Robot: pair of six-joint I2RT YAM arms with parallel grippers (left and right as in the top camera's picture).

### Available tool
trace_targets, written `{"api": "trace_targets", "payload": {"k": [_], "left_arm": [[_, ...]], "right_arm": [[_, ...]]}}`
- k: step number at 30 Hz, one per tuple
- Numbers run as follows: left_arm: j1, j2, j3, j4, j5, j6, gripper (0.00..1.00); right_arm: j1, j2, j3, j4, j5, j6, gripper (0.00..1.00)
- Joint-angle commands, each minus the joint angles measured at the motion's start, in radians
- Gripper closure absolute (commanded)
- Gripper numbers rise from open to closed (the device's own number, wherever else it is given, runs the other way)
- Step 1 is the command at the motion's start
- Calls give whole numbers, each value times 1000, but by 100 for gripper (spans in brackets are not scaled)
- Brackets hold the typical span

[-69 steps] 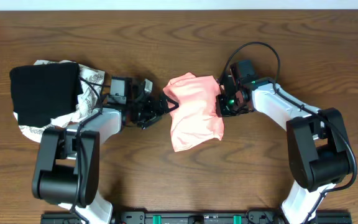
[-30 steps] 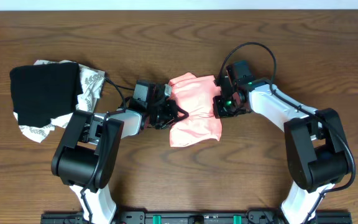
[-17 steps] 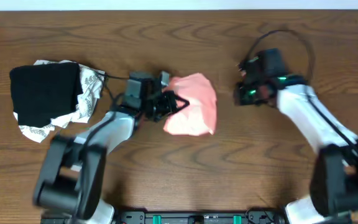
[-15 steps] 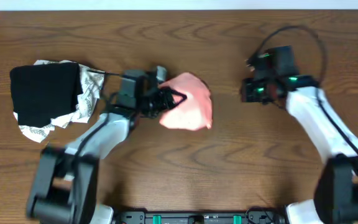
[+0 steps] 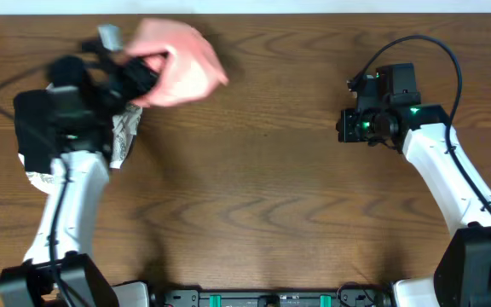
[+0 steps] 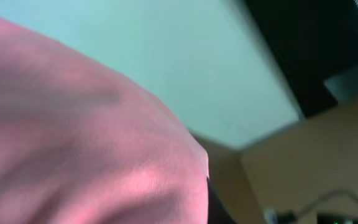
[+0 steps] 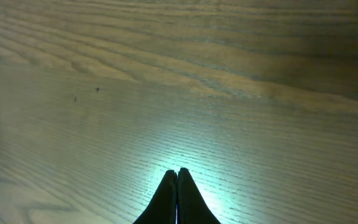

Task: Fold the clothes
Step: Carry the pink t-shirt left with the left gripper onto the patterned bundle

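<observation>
The pink T-shirt [image 5: 180,66] is up in the air, above the far left part of the bench [image 5: 254,196]. It is all bunched up into a soft lump. It looks blurry. The left fingers [image 5: 139,78] are clenched on the left side of the lump and hold it off the bench. In the left wrist view the pink T-shirt [image 6: 73,137] fills the low left part of the picture. Behind it there is a pale wall, and that is blurry too. Only the dark edge of one finger shows in that view, at the bottom just right of the shirt.

The left arm [image 5: 66,196] reaches up from the near left side to the shirt. Under the raised arm lies a black garment [image 5: 28,128]. It rests on a white cloth [image 5: 124,136] with a grey pattern. The white cloth sticks out on the right side and at the near edge of the black one.

Well apart, on the right side, the right arm [image 5: 441,162] holds the right fingers [image 5: 344,128] over bare wood. The right fingers [image 7: 171,196] are pressed tight together with nothing between them. A small patch of light shines on the bench [image 7: 229,93] just in front of them.
</observation>
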Motion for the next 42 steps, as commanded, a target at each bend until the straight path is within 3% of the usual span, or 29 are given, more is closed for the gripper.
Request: {"api": "trace_targets", "payload": {"k": [1,4,11,17,22,26,28,31,36,42], "left_arm": [[89,-26,104,14,67,53,94],[171,-27,142,1,125,103,94],[366,3,151,-161,141,342,94],[422,126,151,-190,160,432,94],[422,234,150,-446,133,630,94],[423,277,150,-690,-89,718,94],[430,278,150,-755,-169,725,94],[465,269,150,-754,-175,696,94],[547,219,150,-642,35,605,94],[590,125,150,-473,106,465,94]], "right_arm": [[16,-2,5,-4,3,-10,99],[20,-2,5,-10,3,-10,99],[35,-2,5,-33,3,-10,99],[47,-2,5,-42,2,-10,99],[50,-2,5,-61,3,-10,99],[50,-2,5,-73,3,-11,99],[50,-2,5,-70,3,-11,99],[50,-2,5,-59,3,-11,99],[50,-2,5,-61,3,-11,99],[50,-2,5,-58,19,-12,99]]}}
